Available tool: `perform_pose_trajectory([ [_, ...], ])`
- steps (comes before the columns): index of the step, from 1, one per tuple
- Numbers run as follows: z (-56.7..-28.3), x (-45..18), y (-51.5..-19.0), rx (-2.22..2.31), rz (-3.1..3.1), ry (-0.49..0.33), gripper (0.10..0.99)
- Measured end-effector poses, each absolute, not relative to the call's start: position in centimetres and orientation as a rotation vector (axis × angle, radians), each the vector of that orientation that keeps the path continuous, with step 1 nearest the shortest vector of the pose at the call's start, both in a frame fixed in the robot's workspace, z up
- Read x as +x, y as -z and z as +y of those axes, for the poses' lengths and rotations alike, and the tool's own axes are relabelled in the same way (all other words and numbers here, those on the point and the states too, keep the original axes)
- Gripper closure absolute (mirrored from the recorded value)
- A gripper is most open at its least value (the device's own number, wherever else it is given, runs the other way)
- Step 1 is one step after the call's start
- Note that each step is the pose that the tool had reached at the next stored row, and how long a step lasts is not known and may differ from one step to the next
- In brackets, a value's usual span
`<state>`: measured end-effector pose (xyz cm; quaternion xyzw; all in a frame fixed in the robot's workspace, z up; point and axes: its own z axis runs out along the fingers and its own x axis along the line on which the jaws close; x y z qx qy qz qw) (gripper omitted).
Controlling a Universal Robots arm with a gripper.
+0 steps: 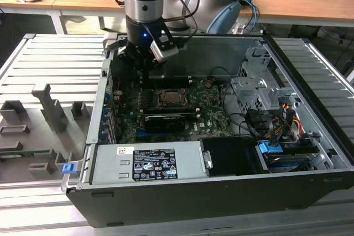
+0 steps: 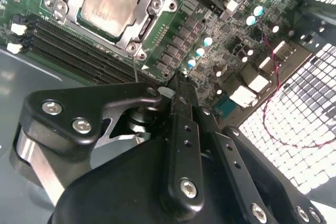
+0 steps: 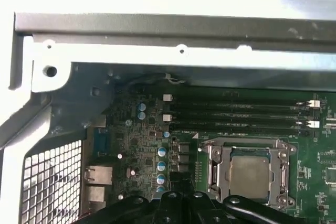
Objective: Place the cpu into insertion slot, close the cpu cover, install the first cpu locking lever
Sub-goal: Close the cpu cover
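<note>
The cpu (image 2: 109,4) lies tan-silver face up in the insertion slot (image 3: 287,191) on the green board; it is also seen as the cpu (image 3: 250,174) and as a dark square (image 1: 171,99) in the exterior view. The cpu cover (image 2: 153,10) lies flat around it as a silvery frame, also visible as the cover (image 3: 213,167). A thin metal lever (image 2: 135,70) stands up from one corner of the socket. My gripper (image 2: 177,81) hovers beside the socket over the capacitors, fingers together, nothing visible between them. It hangs toward the exterior view's left of the socket as the gripper (image 1: 145,75).
Long black memory slots (image 3: 236,113) run beside the socket. A long black card (image 1: 164,121), the power supply (image 1: 148,164), the drive cage (image 1: 260,89) and loose cables (image 1: 276,117) crowd the case. The case wall (image 3: 173,35) and rear grille (image 2: 310,108) are close by. Grey trays (image 1: 38,120) lie outside.
</note>
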<state>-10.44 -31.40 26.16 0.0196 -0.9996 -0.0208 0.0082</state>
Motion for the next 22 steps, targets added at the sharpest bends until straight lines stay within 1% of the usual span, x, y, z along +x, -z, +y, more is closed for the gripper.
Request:
perform_pose_trajectory([
  [14, -29.6, -10.5, -25.7, 0.061, -3.124, 0.065, 0.98],
  [22, -29.4, -10.5, -25.6, 0.061, -3.124, 0.065, 0.98],
])
